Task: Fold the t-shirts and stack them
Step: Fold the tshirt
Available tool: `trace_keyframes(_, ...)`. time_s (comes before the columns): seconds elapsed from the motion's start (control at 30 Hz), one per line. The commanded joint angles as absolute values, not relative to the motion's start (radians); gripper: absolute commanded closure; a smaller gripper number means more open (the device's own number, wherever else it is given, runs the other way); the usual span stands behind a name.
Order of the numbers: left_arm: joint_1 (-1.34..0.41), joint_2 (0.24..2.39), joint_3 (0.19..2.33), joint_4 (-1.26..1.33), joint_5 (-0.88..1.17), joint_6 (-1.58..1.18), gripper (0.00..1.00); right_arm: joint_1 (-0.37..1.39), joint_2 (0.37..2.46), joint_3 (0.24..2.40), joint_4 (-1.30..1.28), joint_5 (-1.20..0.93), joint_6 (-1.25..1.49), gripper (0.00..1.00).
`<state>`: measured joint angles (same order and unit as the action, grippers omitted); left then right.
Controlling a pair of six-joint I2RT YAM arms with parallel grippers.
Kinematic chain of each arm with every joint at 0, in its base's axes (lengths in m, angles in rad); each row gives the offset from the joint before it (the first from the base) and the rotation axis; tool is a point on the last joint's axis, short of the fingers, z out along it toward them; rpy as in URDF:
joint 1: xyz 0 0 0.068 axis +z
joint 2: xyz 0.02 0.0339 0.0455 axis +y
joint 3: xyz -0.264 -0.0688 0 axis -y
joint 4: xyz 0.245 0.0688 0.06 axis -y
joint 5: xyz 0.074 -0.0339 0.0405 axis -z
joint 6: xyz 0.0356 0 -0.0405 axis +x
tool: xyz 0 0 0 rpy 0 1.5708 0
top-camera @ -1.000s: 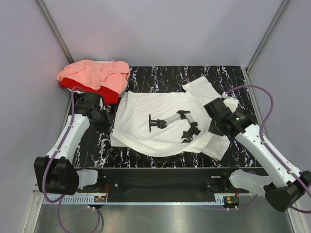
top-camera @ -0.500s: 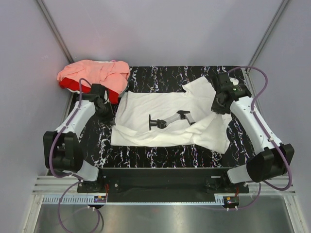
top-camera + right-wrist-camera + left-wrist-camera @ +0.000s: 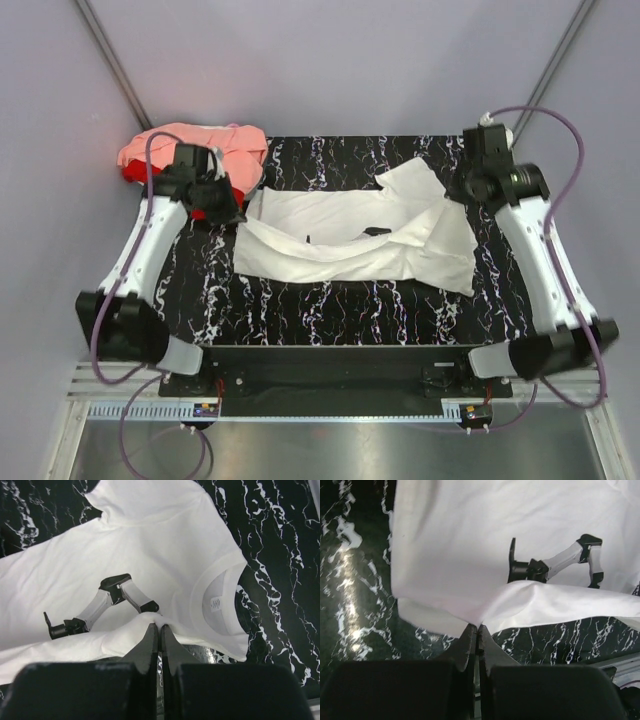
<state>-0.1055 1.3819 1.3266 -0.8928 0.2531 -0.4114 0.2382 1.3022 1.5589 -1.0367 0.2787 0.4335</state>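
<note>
Pinching the near edge of the white t-shirt (image 3: pixel 300 215), the left gripper (image 3: pixel 477 627) has its jaws pressed together on a peak of cloth, as the left wrist view shows. The right gripper (image 3: pixel 159 626) is likewise clamped on a raised fold of the same shirt, just beside the collar (image 3: pixel 215 602) with its small label. In the top view the shirt lies across the middle of the black marbled table (image 3: pixel 330 320), collar end toward the right arm. Its near edge is lifted and drawn over toward the far side, forming a long doubled band from one gripper to the other. The black graphic print (image 3: pixel 555 562) is partly covered by this fold, and only small dark traces of it show from above. Both arms reach out over the table, the left at the shirt's left end, the right at its right end. The salmon-pink t-shirt (image 3: pixel 195 150) lies crumpled on the red t-shirt (image 3: pixel 135 174) at the far left corner, just beside the left gripper.
</note>
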Motion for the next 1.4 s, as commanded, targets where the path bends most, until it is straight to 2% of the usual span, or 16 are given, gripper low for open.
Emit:
trace_keyframes(0.0, -0.118, 1.582, 1.559, -0.848, 0.379, -0.425, 1.0, 0.158, 1.596, 1.719, -1.001, 0.148, 0.365, 1.0)
trace_keyframes(0.07, -0.12, 1.71, 1.795, -0.961, 0.39, -0.434, 1.0, 0.091, 1.756, 2.077, -1.092, 0.126, 0.348, 1.0)
trace_keyframes(0.13, -0.12, 1.9, 2.229, -1.023, 0.423, -0.449, 1.0, 0.049, 2.021, 2.448, -1.263, 0.043, 0.322, 1.0)
trace_keyframes(0.17, -0.115, 1.966, 2.394, -1.087, 0.431, -0.483, 1.0, 0.007, 2.111, 2.883, -1.305, 0.005, 0.324, 1.0)
trace_keyframes(0.2, -0.109, 2.076, 2.724, -1.103, 0.458, -0.507, 1.0, -0.055, 2.111, 2.942, -1.269, -0.161, 0.383, 1.0)
trace_keyframes(0.27, -0.065, 2.086, 2.775, -0.971, 0.535, -0.616, 1.0, -0.11, 2.002, 2.804, -1.07, -0.209, 0.425, 1.0)
trace_keyframes(0.3, -0.058, 1.972, 2.702, -0.894, 0.558, -0.632, 1.0, -0.11, 1.841, 2.702, -0.995, -0.192, 0.404, 1.0)
trace_keyframes(0.33, -0.061, 1.883, 2.442, -0.695, 0.577, -0.62, 1.0, -0.11, 1.75, 2.481, -0.859, -0.195, 0.393, 1.0)
trace_keyframes(0.4, -0.087, 1.573, 2.155, -0.464, 0.563, -0.576, 1.0, -0.11, 1.455, 2.233, -0.713, -0.183, 0.336, 1.0)
trace_keyframes(0.43, -0.113, 1.477, 1.912, -0.339, 0.52, -0.521, 0.98, -0.11, 1.352, 1.975, -0.558, -0.161, 0.325, 1.0)
trace_keyframes(0.5, -0.12, 1.265, 1.718, -0.261, 0.467, -0.491, 0.96, -0.11, 1.127, 1.78, -0.447, -0.126, 0.276, 1.0)
trace_keyframes(0.67, -0.118, 1.092, 1.305, -0.29, 0.436, -0.469, 0.96, -0.11, 0.96, 1.415, -0.485, -0.153, 0.314, 1.0)
trace_keyframes(0.77, -0.12, 1.089, 1.153, -0.305, 0.465, -0.471, 0.94, -0.11, 0.927, 1.237, -0.5, -0.17, 0.35, 1.0)
trace_keyframes(0.87, -0.12, 1.132, 1.069, -0.382, 0.431, -0.445, 0.95, -0.11, 0.911, 1.096, -0.517, -0.053, 0.385, 1.0)
trace_keyframes(1.07, -0.12, 1.204, 0.904, -0.479, 0.322, -0.477, 1.0, -0.11, 0.925, 1.072, -0.71, 0.179, 0.54, 1.0)
trace_keyframes(1.37, -0.149, 1.008, 0.801, -0.584, 0.322, -0.482, 1.0, -0.11, 0.591, 0.977, -0.726, 0.198, 0.629, 1.0)
